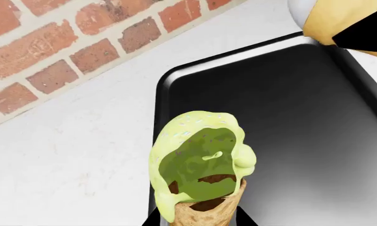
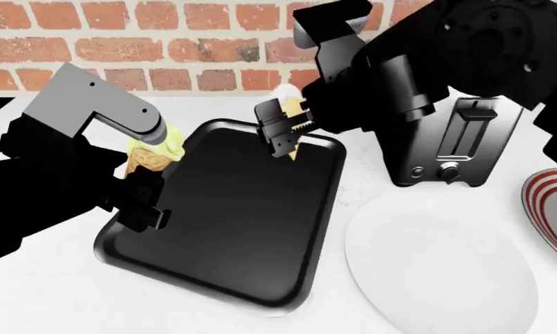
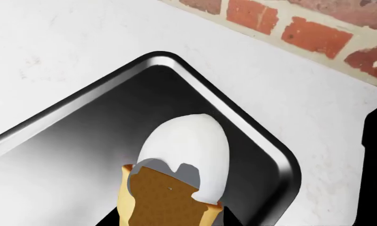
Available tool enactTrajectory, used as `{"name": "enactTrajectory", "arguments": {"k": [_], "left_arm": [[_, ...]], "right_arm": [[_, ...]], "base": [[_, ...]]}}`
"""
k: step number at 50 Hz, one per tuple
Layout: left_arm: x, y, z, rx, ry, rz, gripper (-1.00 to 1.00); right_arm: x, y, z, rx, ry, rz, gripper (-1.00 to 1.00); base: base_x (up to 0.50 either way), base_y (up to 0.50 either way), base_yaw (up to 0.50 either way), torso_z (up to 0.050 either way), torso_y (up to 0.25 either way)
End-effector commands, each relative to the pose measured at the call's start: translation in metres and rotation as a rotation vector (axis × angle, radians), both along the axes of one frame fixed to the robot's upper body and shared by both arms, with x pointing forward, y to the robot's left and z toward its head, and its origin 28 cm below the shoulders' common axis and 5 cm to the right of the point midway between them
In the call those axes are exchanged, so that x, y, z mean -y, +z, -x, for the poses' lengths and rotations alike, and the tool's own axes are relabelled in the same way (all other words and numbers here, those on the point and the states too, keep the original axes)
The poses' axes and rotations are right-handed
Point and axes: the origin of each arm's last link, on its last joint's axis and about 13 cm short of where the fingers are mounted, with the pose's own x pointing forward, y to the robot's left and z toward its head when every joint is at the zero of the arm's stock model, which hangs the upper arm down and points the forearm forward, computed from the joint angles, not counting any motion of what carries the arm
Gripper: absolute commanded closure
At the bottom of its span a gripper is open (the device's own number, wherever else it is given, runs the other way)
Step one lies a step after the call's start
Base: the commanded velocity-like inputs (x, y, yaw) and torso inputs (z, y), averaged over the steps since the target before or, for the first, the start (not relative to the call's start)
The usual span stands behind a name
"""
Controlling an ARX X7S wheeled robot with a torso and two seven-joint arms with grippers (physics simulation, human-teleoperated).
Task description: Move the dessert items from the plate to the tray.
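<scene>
Head view: both arms hang over the tray, each carrying a cone. The left gripper has its fingers closed on the green cone above the tray's near-left rim; the right gripper grips the white cone over the far corner. Both look light and brittle, with soft scoops, so hold the wafer, gently. The tray is bare; so is the white plate beside it.
</scene>
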Motion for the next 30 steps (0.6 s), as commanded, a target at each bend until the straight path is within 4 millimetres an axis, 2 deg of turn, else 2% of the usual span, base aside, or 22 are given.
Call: {"name": "enactTrajectory", "arguments": {"k": [1,30], "left_arm": [[0.0,0.001,0.001,0.011,0.007,0.002,1.0],[0.001,0.0,0.0,0.011,-0.004,0.008,1.0]], "right_arm": [[-0.004,-0.009,-0.011,-0.038,0.025,0.054,1.0],[-0.012,-0.035,-0.02,-0.089,0.052,0.079,1.0]], "base": [[0.0,0.0,0.0,0.0,0.0],[0.0,0.0,0.0,0.0,0.0]]}}
